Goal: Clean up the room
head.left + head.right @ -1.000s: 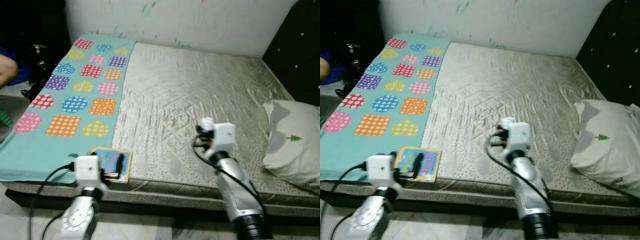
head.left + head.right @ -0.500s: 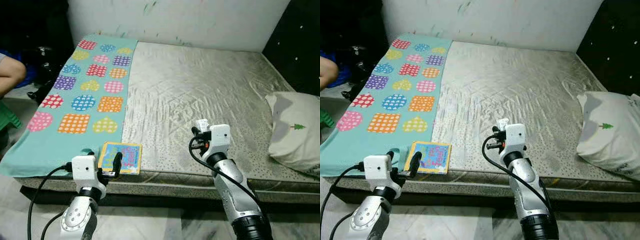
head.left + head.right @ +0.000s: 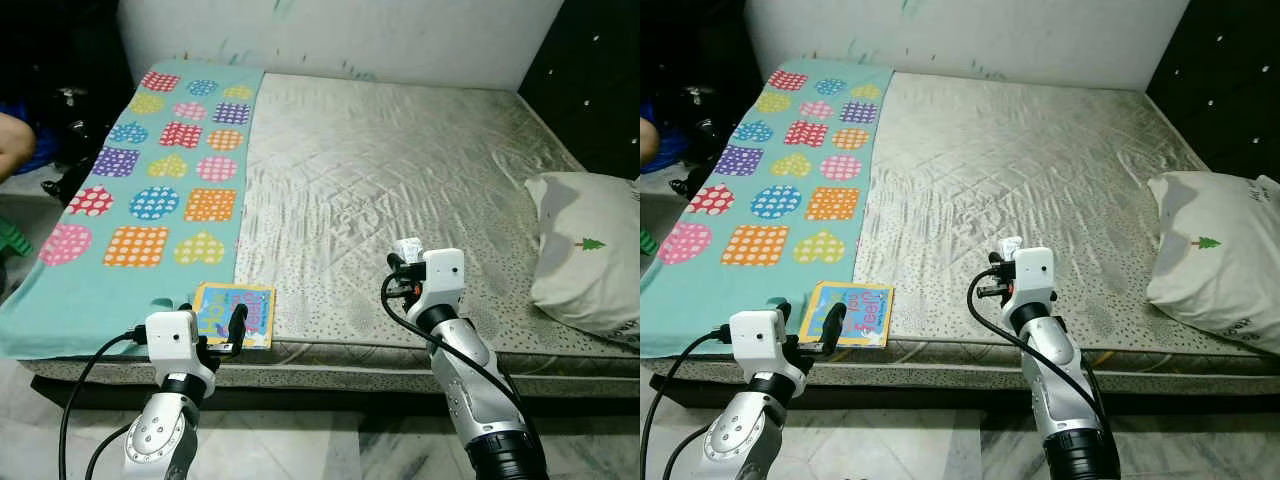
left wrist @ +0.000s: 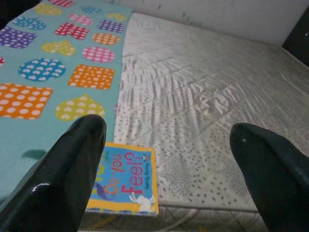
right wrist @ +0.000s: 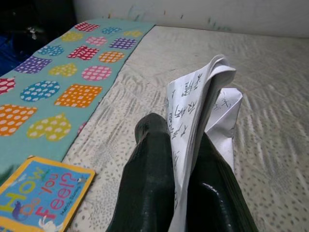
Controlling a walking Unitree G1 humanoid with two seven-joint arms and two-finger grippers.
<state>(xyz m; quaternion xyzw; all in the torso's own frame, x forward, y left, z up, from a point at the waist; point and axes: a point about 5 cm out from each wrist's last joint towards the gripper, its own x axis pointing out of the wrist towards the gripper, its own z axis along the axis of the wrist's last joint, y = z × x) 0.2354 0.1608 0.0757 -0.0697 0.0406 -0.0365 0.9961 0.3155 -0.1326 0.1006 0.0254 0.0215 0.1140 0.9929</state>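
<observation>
while right claw (image 5: 186, 193) pinches folded paper (image 5: 200, 111), left claw (image 4: 169, 159) gapes wide near book (image 3: 236, 315) at mattress (image 3: 400, 170) edge; book thin, stiff; take overhanging edge.

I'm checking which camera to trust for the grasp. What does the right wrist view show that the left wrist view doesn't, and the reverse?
Right wrist view alone: the right gripper shut on a folded sheet of paper with handwriting, held above the mattress.
Left wrist view alone: the left gripper open and holding nothing, its fingers spread wide, poised just short of the bed's near edge.
Both: the children's book lying flat at the bed's near edge, the teal patterned blanket and the bare mattress.
</observation>
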